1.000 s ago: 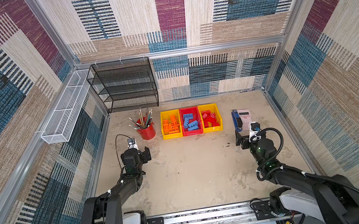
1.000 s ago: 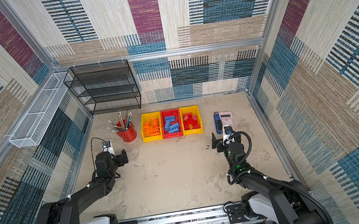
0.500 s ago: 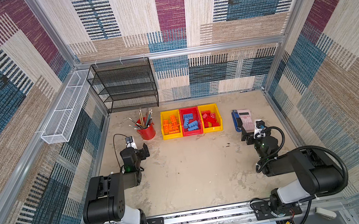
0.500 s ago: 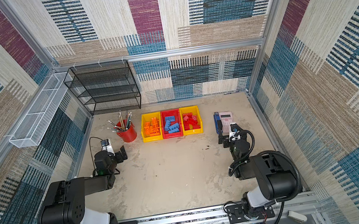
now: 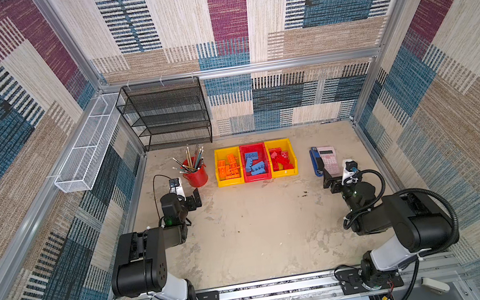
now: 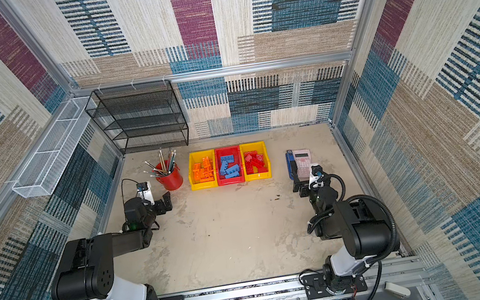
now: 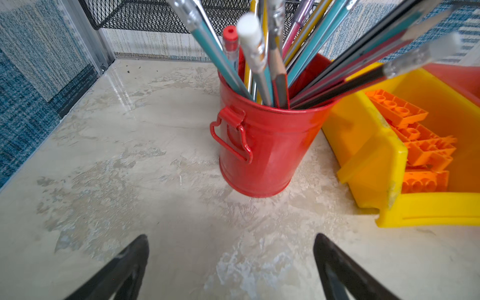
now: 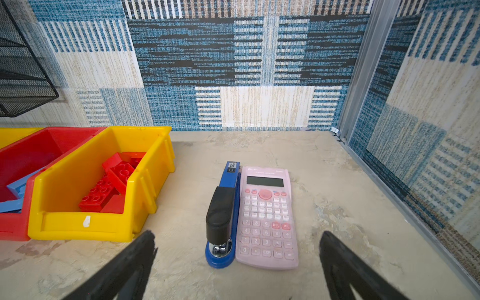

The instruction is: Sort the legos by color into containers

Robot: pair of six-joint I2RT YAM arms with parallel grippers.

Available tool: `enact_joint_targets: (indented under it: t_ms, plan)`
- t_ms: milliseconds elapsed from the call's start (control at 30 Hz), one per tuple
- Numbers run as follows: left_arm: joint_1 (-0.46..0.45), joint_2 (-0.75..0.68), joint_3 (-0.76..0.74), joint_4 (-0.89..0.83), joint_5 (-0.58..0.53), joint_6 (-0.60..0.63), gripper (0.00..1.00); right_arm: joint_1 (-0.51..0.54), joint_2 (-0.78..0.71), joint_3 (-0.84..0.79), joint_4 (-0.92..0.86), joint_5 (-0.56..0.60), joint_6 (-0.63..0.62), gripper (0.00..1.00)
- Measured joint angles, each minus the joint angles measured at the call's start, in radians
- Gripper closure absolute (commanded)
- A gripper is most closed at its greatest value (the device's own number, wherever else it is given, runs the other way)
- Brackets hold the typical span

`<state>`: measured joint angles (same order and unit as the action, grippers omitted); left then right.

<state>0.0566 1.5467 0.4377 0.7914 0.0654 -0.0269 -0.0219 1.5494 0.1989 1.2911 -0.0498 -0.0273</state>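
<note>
Legos [image 6: 230, 170] all lie inside the three bins [image 6: 231, 182], sorted by colour; they are small flat plastic bricks with round studs on top. Nearest to the arms, the left gripper [image 7: 230, 241] hangs low over the table [image 5: 258, 232] with its jaws spread wide and nothing between them, and it looks at a red cup [image 7: 262, 148] full of pencils [image 7: 255, 52]. The right gripper [image 8: 237, 233] is also wide apart and empty, just before a blue stapler [image 8: 223, 215] and a pink calculator [image 8: 266, 218] that lie side by side, touching. Further back the bins stand in one row, wall against wall, their low front lips toward the arms. The yellow bin [image 7: 371, 155] beside the cup holds the orange legos [image 5: 228, 168], the red middle bin [image 5: 257, 179] the blue legos [image 5: 257, 167], the other yellow bin [image 8: 78, 223] the red legos [image 8: 109, 187], heaped loosely with one brick tilted on the others. Behind all stands a black mesh shelf [image 5: 166, 116] at the back wall.
</note>
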Motion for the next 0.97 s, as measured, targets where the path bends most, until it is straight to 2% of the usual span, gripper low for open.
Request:
enact_joint_targets:
  t_ms: [967]
  plan:
    - [-0.001, 0.0, 0.0, -0.002, 0.016, 0.0, 0.01, 0.0, 0.0, -0.001, 0.013, 0.001, 0.0, 0.01]
